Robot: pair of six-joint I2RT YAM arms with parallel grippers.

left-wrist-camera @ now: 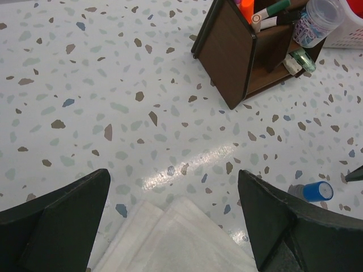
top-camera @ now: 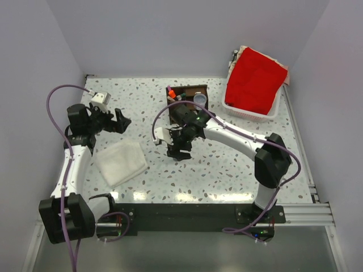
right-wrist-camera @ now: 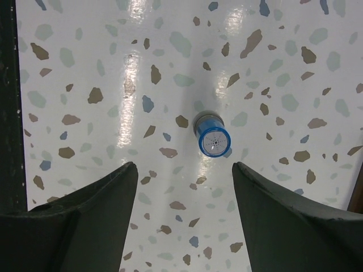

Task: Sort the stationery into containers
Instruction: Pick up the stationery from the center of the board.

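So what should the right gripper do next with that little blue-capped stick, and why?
Probably ease the right gripper down and slightly forward until its fingers sit on either side of the blue-capped stick. The gripper is open and holds nothing, and the stick shows just beyond the gap between the fingers, not yet inside it. Closing now would likely miss it.

A blue-capped grey stick (right-wrist-camera: pixel 212 139) lies alone on the speckled surface (right-wrist-camera: pixel 85 68), mid-frame in the right wrist view. The dark brown wooden compartmented organizer (left-wrist-camera: pixel 224 51), upper right in the left wrist view, holds thin pens (left-wrist-camera: pixel 266 14), an orange highlighter (left-wrist-camera: pixel 245 8) and a clear round pot (left-wrist-camera: pixel 315 22).
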